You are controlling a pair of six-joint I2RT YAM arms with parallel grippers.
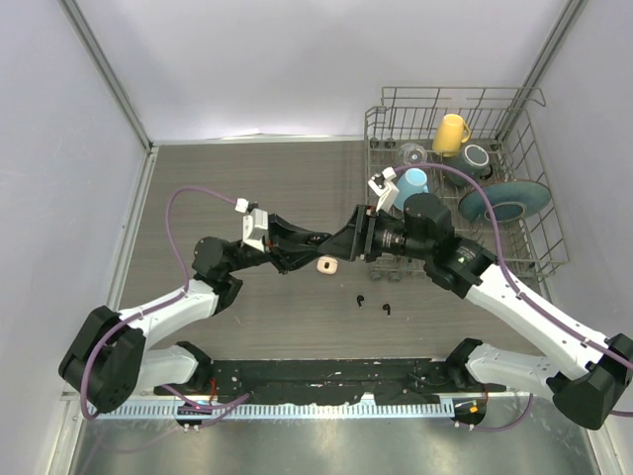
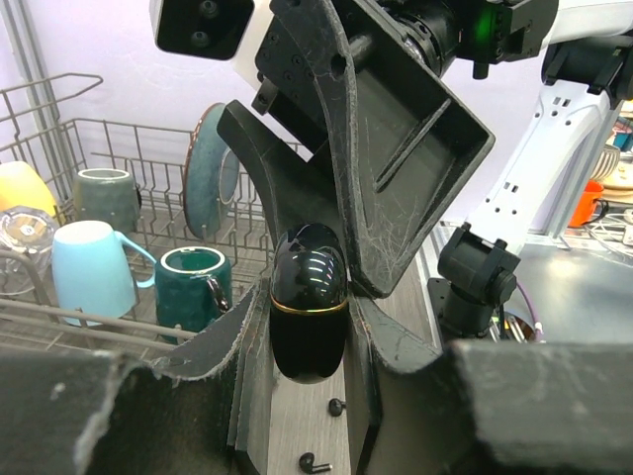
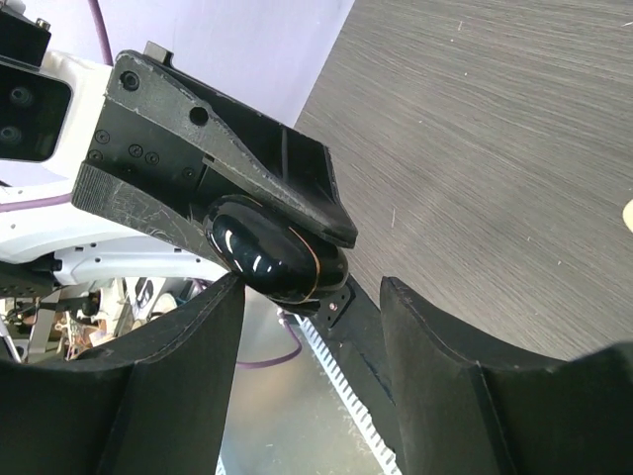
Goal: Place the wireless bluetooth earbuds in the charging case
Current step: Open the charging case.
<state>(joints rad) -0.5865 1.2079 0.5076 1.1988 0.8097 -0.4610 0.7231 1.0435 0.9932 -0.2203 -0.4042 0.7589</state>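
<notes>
Currently your left gripper (image 2: 307, 336) clamps the black charging case (image 2: 309, 292), your right gripper (image 3: 315, 289) gapes apart beside it, and two black earbuds (image 1: 358, 299) (image 1: 386, 309) lie at its five o'clock.

Wood-grain table (image 1: 247, 188) bears a dish rack (image 1: 457, 91), a cream item (image 1: 327, 265), two black earbuds (image 1: 386, 309).

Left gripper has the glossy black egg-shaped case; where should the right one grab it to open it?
Probably the rounded cap beyond the thin gold seam of the glossy black egg-shaped charging case. The left gripper clamps the flanks below that seam, leaving the cap bare. The open right gripper should come from that free end, straddling it.
</notes>
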